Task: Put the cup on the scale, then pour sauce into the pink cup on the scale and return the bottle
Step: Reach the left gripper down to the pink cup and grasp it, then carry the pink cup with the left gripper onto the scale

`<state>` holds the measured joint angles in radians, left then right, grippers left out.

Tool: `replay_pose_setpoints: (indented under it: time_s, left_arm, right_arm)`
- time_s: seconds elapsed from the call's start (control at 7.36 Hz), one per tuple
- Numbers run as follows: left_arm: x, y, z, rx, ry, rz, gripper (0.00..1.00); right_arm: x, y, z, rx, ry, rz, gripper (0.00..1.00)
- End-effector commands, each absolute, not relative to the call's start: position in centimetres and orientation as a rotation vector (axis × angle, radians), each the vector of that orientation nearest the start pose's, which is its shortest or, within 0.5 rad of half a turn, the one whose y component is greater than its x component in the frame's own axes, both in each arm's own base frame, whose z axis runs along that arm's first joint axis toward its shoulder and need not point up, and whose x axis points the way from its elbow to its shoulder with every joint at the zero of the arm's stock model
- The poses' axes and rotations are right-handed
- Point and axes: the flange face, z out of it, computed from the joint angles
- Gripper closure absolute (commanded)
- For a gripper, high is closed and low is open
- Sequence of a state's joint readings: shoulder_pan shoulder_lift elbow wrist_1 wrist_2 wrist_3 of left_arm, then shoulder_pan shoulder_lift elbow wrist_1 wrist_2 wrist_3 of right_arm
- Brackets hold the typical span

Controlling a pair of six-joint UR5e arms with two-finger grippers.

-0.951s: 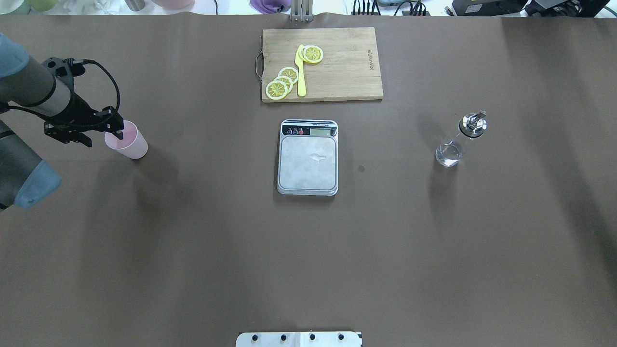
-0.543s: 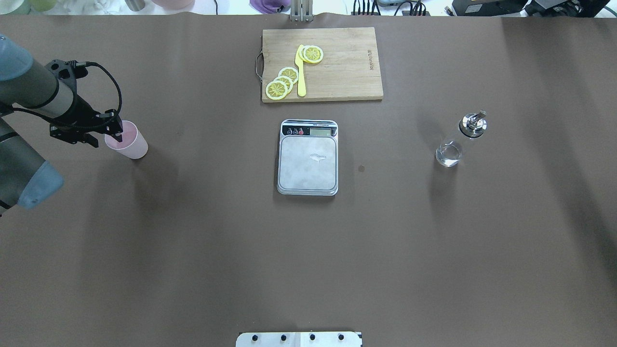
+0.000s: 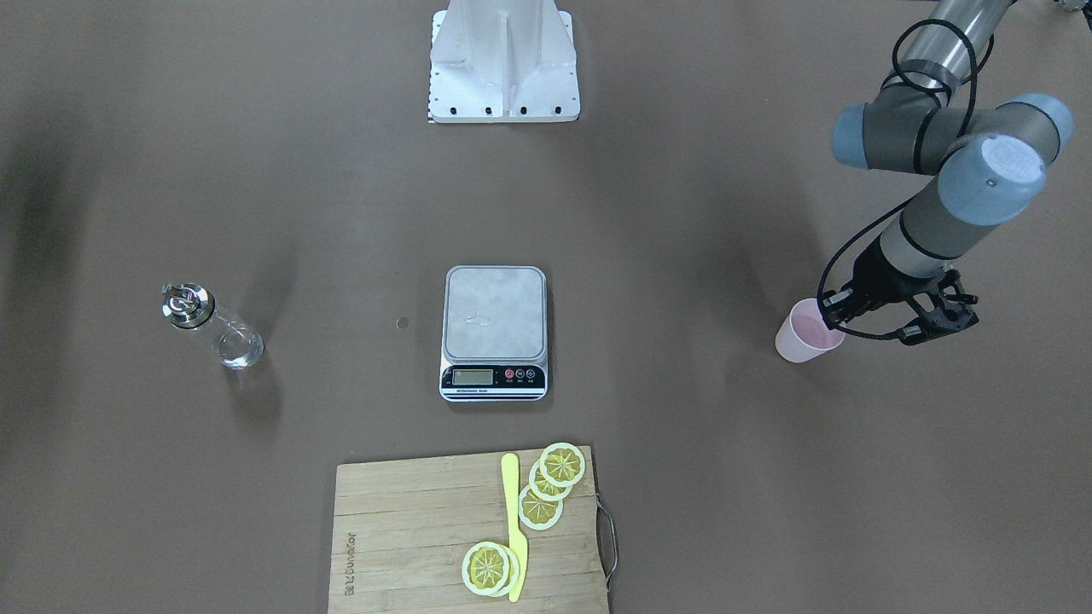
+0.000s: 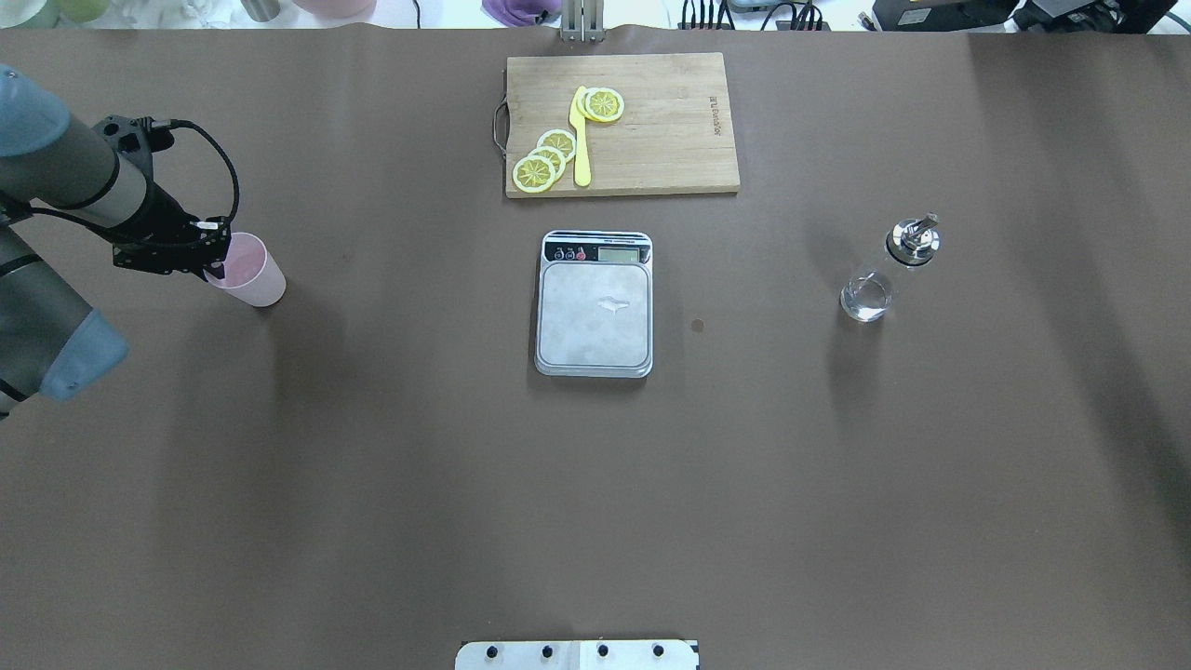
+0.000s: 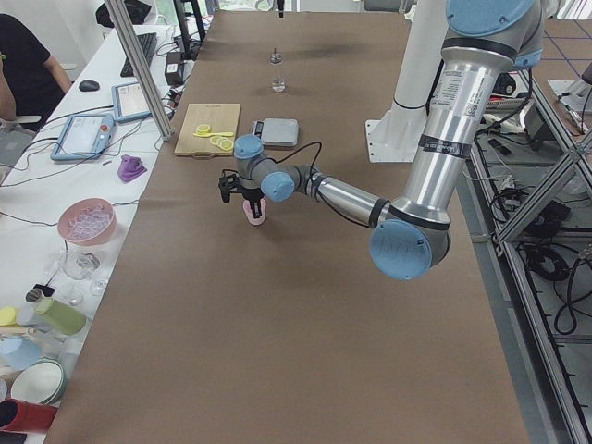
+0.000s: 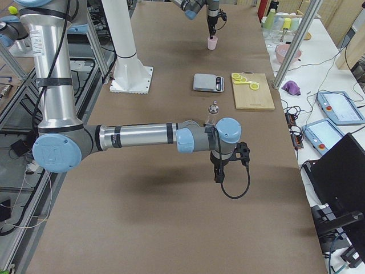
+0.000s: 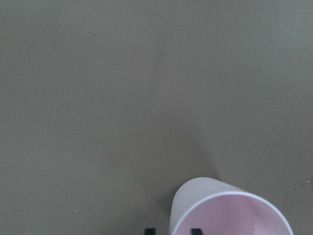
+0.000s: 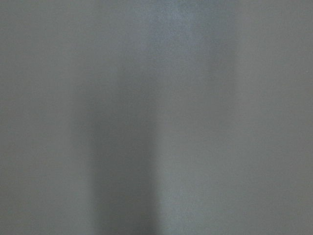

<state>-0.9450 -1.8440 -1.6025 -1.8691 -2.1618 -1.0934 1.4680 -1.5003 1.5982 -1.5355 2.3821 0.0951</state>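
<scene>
The pale pink cup stands upright on the brown table at the far left, well away from the scale; it also shows in the front view. My left gripper is at the cup's left rim. In the left wrist view its two black fingertips straddle the cup's wall, one outside and one inside, with small gaps. The clear bottle with its silver spout holds colourless sauce and stands right of the scale. My right gripper shows in the exterior right view and at the top edge of the exterior left view; I cannot tell whether it is open or shut.
A wooden cutting board with lemon slices and a yellow knife lies behind the scale. The robot's white base plate is at the near table edge. The right wrist view shows only brown table.
The left gripper has settled lower onto the cup's rim and its jaws look drawn closer together. The cup, scale and bottle have not moved.
</scene>
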Motion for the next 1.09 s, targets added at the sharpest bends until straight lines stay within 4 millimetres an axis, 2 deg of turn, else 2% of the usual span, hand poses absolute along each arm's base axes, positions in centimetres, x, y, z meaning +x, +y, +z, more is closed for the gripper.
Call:
replay_pose_setpoints:
  time_s: [0.0,0.14,0.27,0.41,0.68,0.81,0.95]
  left_arm:
    - [29.7,-54.5,45.6,-0.052,0.830,-0.260,1.00]
    - [28.6,-54.1,43.9,-0.103,0.830,-0.270,1.00]
    - [26.8,-55.2,40.3,-0.103,0.820,-0.300,1.00]
    - [27.1,-55.8,36.5,-0.125,0.798,-0.315,1.00]
    - [28.8,-57.9,27.4,-0.159,0.777,-0.357,1.00]
    - [29.8,-58.0,24.0,-0.183,0.804,-0.435,1.00]
    - [31.6,-57.5,21.0,-0.201,0.827,-0.472,1.00]
  right_arm:
    - [0.7,-53.2,60.3,0.045,-0.819,-0.061,0.00]
    - [0.7,-53.2,60.4,0.043,-0.819,-0.060,0.00]
    - [0.7,-53.2,60.5,0.041,-0.818,-0.060,0.00]
    - [0.7,-53.2,60.6,0.038,-0.818,-0.058,0.00]
    - [0.7,-53.2,60.7,0.038,-0.817,-0.059,0.00]
    - [0.7,-53.1,60.8,0.040,-0.812,-0.061,0.00]
    - [0.7,-53.0,60.8,0.039,-0.812,-0.060,0.00]
